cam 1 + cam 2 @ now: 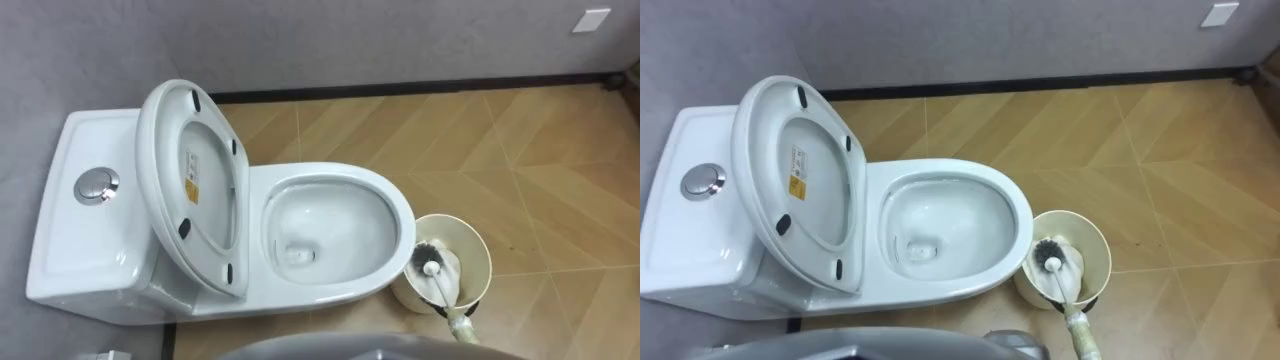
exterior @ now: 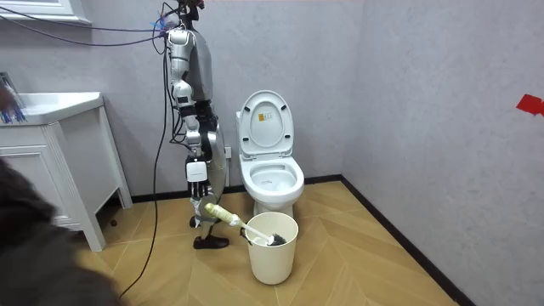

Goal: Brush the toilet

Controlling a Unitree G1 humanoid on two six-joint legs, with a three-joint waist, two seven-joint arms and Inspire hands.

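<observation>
The toilet [image 1: 330, 290] stands with its lid [image 1: 195, 190] raised, tank [image 1: 80, 240] to the left and open bowl [image 1: 335, 225] to the right. A cream bucket [image 1: 484, 262] sits on the floor just beside the bowl's right end. The toilet brush [image 1: 432, 268] has its head down inside the bucket, and its long axis slants from there toward the near right. In the room view, the right hand [image 2: 202, 207] is not closed round the handle's upper end. Probable next move: bring the right hand to the brush handle and grasp it.

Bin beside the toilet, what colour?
Cream bin, plain with no pattern; clearest in the room view.
</observation>
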